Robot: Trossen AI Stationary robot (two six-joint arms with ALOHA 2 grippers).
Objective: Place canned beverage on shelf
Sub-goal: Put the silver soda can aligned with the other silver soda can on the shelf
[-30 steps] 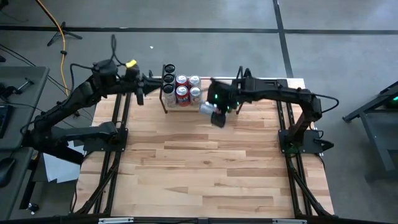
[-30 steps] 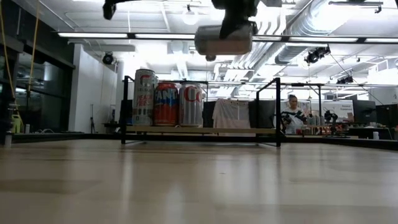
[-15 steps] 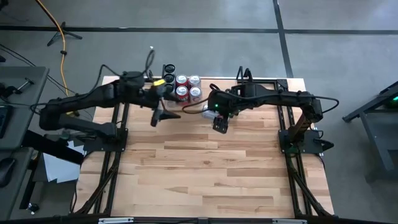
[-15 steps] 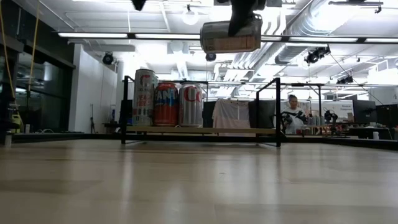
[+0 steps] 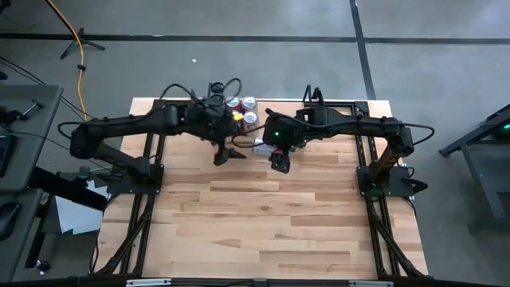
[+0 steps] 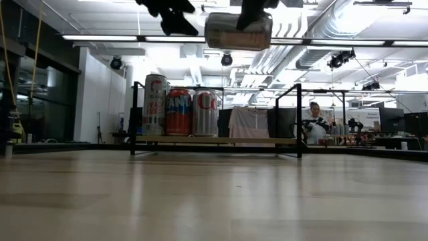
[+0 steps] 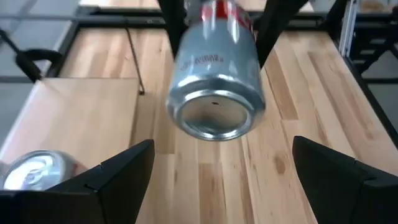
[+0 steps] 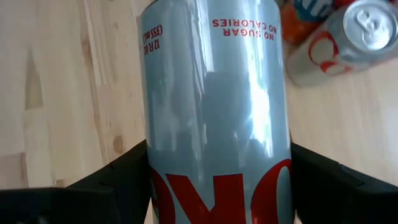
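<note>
A silver canned beverage [image 6: 239, 31] with red lettering hangs level, high above the table, with my right gripper [image 8: 219, 186] shut on it. Its concave bottom end [image 7: 214, 117] faces my left gripper [image 7: 221, 177]. That gripper stands open just short of that end, touching nothing; the low view shows it [image 6: 170, 13] left of the can. The shelf [image 6: 254, 140] stands at the table's far edge with rows of cans [image 6: 178, 112] upright on its left part. My right gripper pinches the can's round side wall [image 8: 155, 168] between its two fingers [image 8: 115, 183], on the half away from the bottom end. The fingers slant down from above, one on each side of the can. The can is lifted clear and lies level.
The shelf's right part [image 6: 267, 137] is bare plank between black rod uprights [image 6: 298, 120]. Cans on the shelf show beyond the held can in the right wrist view [image 8: 348, 37]. Bare wooden tabletop [image 5: 271, 215] stretches toward the near edge. A person [image 6: 311, 120] sits far behind.
My left gripper has swung from beside the shelf's left end toward the table's right and near side, sinking a little, up to the held can, and has opened. My right gripper has kept the can aloft, shifting it slightly.
</note>
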